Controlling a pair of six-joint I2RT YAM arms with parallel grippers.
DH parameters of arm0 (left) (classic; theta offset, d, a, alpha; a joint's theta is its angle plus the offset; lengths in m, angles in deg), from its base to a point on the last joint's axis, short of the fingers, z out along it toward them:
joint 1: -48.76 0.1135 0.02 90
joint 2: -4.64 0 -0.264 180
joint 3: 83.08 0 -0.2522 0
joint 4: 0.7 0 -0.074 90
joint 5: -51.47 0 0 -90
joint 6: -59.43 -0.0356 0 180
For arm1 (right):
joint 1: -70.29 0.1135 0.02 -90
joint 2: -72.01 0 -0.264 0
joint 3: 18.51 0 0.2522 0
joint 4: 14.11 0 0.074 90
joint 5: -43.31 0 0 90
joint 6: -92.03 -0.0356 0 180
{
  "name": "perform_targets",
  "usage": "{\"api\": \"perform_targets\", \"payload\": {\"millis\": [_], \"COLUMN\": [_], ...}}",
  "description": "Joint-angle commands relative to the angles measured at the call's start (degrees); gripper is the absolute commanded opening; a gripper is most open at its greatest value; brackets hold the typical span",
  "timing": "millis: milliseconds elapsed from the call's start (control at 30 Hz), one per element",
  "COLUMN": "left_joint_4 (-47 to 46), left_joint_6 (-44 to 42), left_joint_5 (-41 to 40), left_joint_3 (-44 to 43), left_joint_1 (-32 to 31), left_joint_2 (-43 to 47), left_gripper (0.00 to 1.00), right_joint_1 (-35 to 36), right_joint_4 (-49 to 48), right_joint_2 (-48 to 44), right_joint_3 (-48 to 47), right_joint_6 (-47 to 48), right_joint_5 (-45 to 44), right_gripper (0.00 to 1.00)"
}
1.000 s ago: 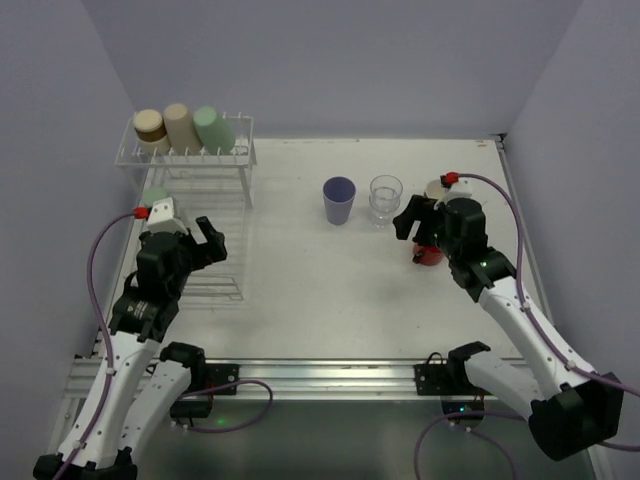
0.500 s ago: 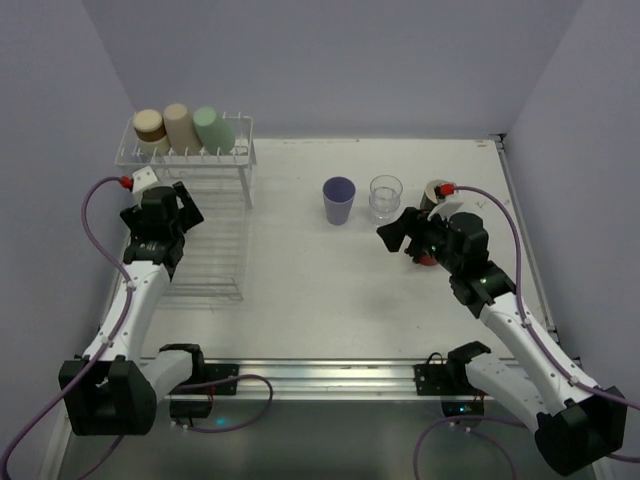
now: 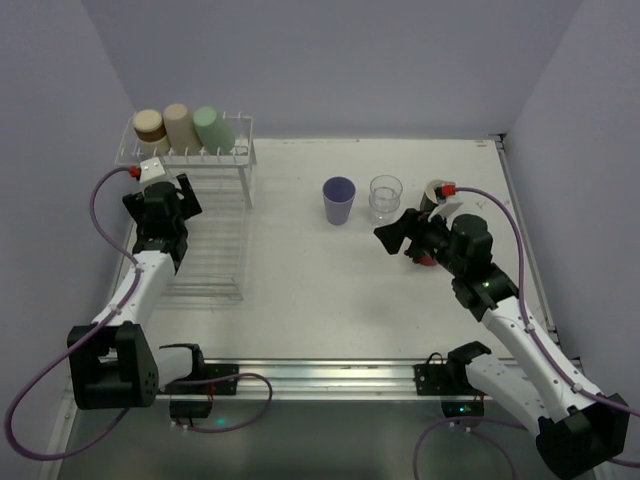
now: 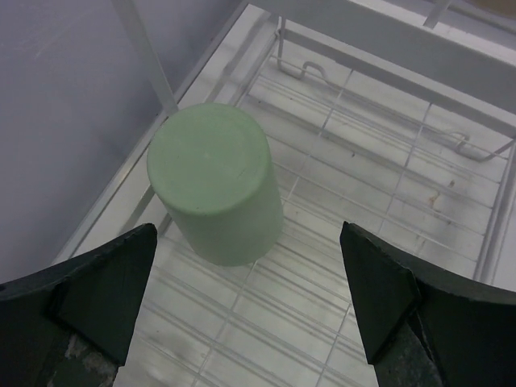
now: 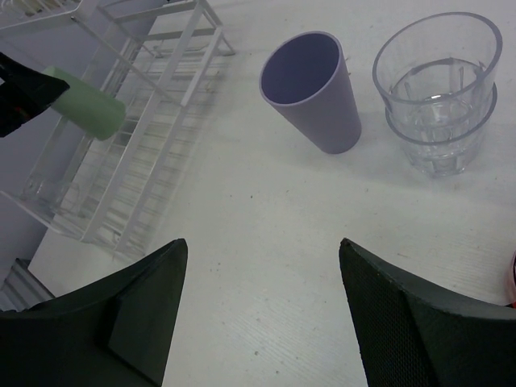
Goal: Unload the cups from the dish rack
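The white dish rack [image 3: 215,270] lies at the left. Its raised shelf carries a tan-brown cup [image 3: 150,125], a beige cup [image 3: 180,125] and a pale green cup [image 3: 213,128]. Another pale green cup [image 4: 216,193] stands upside down on the rack's grid [image 4: 387,185]. My left gripper [image 4: 246,234] hovers open just short of it, touching nothing. On the table stand a purple cup [image 3: 339,200], clear glass cups [image 3: 385,198] and a red cup [image 3: 428,258] half hidden by my right arm. My right gripper [image 5: 262,242] is open and empty, short of the purple cup [image 5: 314,89].
The left wall runs close along the rack's outer side [image 4: 72,121]. A cream-lined dark cup [image 3: 434,189] peeks out behind the right wrist. A metal rail [image 3: 320,375] borders the table's near edge.
My left arm swung back and left over the rack, covering the green cup on the grid in the top view. My right gripper drifted slightly left, covering more of the red cup.
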Motion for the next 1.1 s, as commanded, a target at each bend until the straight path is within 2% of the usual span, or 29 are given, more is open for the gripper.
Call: {"api": "perform_targets", "payload": {"millis": [0,267,467,633,867,967,1067], "left_joint_4": [-6.15,-9.31,-12.04,-14.94,-17.49,-17.4,-16.7], "left_joint_6": [-4.75,-7.73,-8.97,-8.79,-10.11,-9.76,-8.71], "left_joint_5": [-2.42,-3.65,-1.02,-0.05,-0.4,0.56,0.92], "left_joint_3": [-2.07,-2.15,-1.98,-1.19,-1.01,-0.84,-0.4], "left_joint_1": [1.03,2.26,3.94,4.02,4.02,4.02,3.94], "left_joint_2": [-1.51,-4.41,-8.01,-8.46,-10.21,-10.04,-8.55], "left_gripper": [1.0,1.0,0.99,0.93,0.91,0.82,0.65], "right_joint_1": [0.34,1.05,1.75,2.54,3.42,3.51,3.6], "right_joint_4": [-1.96,-2.23,-2.05,-2.4,-2.58,-2.58,-2.58], "right_joint_2": [-1.34,-0.2,-0.99,-0.2,0.24,0.15,0.15], "right_joint_3": [0.31,0.14,-0.04,-0.13,-0.31,-0.39,-0.39], "right_joint_6": [-0.13,-0.05,0.13,0.04,-0.05,0.04,0.04], "right_joint_5": [1.59,1.94,2.47,3.09,3.97,3.97,3.97], "right_gripper": [0.78,0.78,0.78,0.78,0.78,0.78,0.78]}}
